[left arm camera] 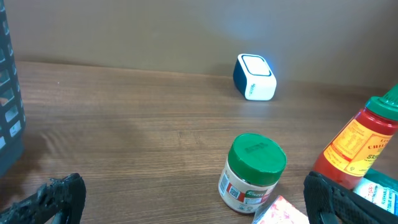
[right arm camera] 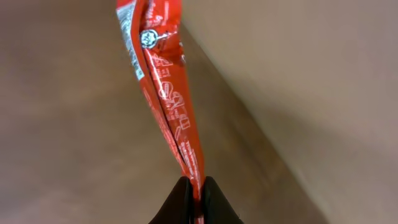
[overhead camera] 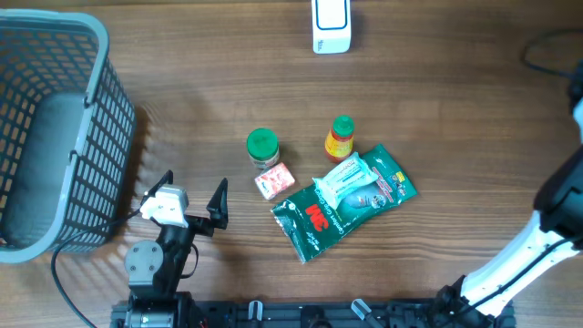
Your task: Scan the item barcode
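left tool (overhead camera: 193,189): black fingers, white housing | right arm (overhead camera: 510,264): white link, possibly black joints

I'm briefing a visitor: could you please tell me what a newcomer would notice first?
A red packet pinched in the right end effector fills the right wrist view. Overhead, a green packet lies mid-table, a grey basket at the left edge, a white scanner at the top.

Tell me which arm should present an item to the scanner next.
Right. The right claw is shut on a red packet; the left claw is open and empty near the basket.
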### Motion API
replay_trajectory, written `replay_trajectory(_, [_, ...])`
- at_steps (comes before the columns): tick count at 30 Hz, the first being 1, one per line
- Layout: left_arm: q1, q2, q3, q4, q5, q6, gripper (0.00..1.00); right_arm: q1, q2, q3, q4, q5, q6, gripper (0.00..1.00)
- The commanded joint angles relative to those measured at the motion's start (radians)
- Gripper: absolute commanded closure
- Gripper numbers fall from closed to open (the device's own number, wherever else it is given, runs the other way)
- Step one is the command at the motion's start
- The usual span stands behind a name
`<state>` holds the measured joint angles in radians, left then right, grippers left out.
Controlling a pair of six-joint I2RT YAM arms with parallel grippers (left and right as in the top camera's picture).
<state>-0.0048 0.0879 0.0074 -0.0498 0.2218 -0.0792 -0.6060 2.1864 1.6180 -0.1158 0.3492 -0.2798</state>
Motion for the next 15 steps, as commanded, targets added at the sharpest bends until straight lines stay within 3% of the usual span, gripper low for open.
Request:
replay_trajectory(1, [-0.004,-0.002,-0.002,-0.007,-0.010,0.020,0.00,-0.074,0.061,-0.009,-0.053,-0.001,0.109,0.91])
replay_trajectory(3, [-0.004,-0.002,-0.002,-0.007,-0.010,0.020,0.00,-0.093,0.064,-0.009,-0.079,-0.049,0.137,0.86])
replay_trajectory(5, [-0.004,-0.002,-0.002,-0.007,-0.010,0.020,0.00,-0.105,0.064,-0.009,-0.102,-0.114,0.154,0.75])
replay_trajectory(7, [-0.004,-0.002,-0.002,-0.007,-0.010,0.020,0.00,-0.106,0.064,-0.009,-0.123,-0.153,0.152,0.35])
replay_trajectory(8, [-0.004,-0.002,-0.002,-0.007,-0.010,0.020,0.00,-0.100,0.063,-0.009,-0.140,-0.164,0.152,0.05])
replay_trajectory(9, [-0.004,-0.002,-0.002,-0.007,-0.010,0.020,0.00,-0.093,0.061,-0.009,-0.151,-0.164,0.153,0.00])
replay_trajectory(12, [-0.004,-0.002,-0.002,-0.007,-0.010,0.020,0.00,-0.064,0.040,-0.009,-0.187,-0.178,0.220,0.00])
replay_trajectory(15, [-0.004,-0.002,-0.002,-0.007,-0.010,0.020,0.00,-0.025,-0.024,-0.009,-0.210,-0.359,0.270,0.00])
